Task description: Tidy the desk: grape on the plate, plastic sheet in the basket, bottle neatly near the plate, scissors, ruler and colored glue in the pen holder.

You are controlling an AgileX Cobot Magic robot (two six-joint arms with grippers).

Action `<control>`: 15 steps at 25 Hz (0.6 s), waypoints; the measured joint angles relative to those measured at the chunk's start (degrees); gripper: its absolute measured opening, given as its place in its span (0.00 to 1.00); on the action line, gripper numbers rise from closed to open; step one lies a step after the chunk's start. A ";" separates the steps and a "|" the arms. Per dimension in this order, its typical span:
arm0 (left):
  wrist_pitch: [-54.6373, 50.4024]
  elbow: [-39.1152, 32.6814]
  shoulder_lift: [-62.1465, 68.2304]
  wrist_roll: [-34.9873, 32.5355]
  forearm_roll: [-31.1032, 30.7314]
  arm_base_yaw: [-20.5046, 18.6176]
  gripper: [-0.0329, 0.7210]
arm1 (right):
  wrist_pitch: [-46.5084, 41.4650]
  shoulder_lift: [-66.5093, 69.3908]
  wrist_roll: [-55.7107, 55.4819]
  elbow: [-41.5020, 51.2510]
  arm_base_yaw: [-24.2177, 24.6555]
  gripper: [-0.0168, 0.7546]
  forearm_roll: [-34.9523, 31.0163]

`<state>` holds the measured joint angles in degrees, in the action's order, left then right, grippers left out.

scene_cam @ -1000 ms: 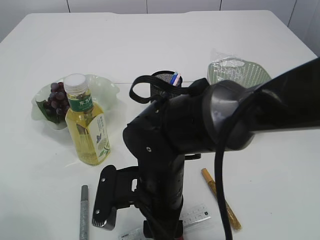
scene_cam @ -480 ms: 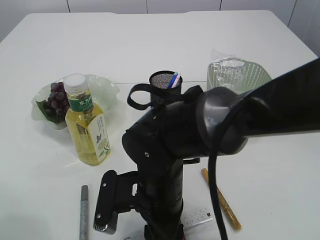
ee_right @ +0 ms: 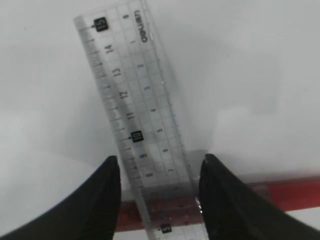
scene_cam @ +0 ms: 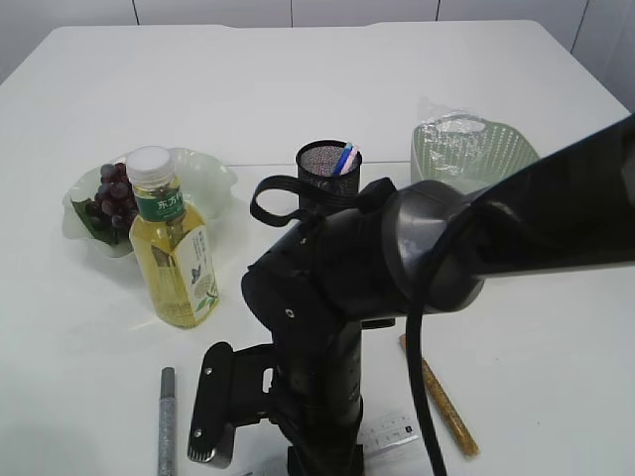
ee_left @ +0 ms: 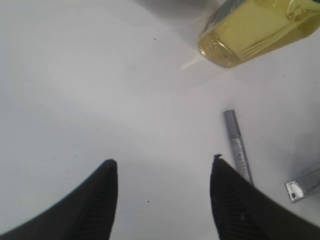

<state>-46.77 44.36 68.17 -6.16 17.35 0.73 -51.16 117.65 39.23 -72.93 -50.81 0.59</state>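
The clear ruler [ee_right: 137,125] is lying flat on the white worktop [scene_cam: 298,89] at the near edge, and in the right wrist view its long axis is running from the top left down toward the bottom centre, tilted a little off the line of the right gripper [ee_right: 160,165]. Its lower end is passing straight between the two dark jaws, which are standing apart with the ruler in the gap; whether they are pressing on its edges is hard to tell from this angle. A red bar [ee_right: 280,192], possibly a glue stick, is lying crosswise under the ruler at the same spot, reaching out to the right. In the exterior view the right arm [scene_cam: 417,258] is filling the foreground and hiding most of the ruler, only a short end showing beside its base. The left gripper [ee_left: 162,167] is hovering over bare worktop with its jaws spread and nothing between them; a silver glitter glue pen [ee_left: 237,145] is lying just beside its right jaw, pointing away toward the bottle [ee_left: 250,30]. The bottle of yellow drink is standing upright just in front of the plate [scene_cam: 203,178], which is holding the grapes [scene_cam: 114,198]. A gold glue pen [scene_cam: 442,397] is lying on the worktop to the right of the arm, angled toward the near right. The black mesh pen holder [scene_cam: 327,169] is standing mid-table, and the green basket [scene_cam: 496,149] with the plastic sheet [scene_cam: 451,134] is sitting to its right.
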 joint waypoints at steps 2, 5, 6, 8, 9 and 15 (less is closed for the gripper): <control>0.00 0.00 0.00 0.00 0.14 0.00 0.62 | 0.32 0.00 0.00 0.00 0.00 0.47 0.00; 0.00 0.00 0.00 0.00 0.14 0.00 0.62 | 0.81 0.00 0.00 0.00 0.00 0.39 0.00; 0.00 0.00 0.00 0.00 0.14 0.00 0.62 | 0.92 0.00 0.00 0.00 0.00 0.37 0.00; 0.00 0.00 0.00 0.00 0.18 0.00 0.62 | 1.14 0.00 0.00 0.00 0.00 0.36 0.00; 0.00 0.00 0.00 0.00 0.27 0.00 0.62 | 1.32 0.00 0.00 0.00 0.00 0.36 0.00; 0.00 0.00 0.00 0.00 0.27 0.00 0.62 | 1.88 0.00 0.00 0.00 0.00 0.36 0.00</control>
<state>-46.77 44.36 68.17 -6.16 17.62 0.73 -49.28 117.65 39.23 -72.93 -50.81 0.59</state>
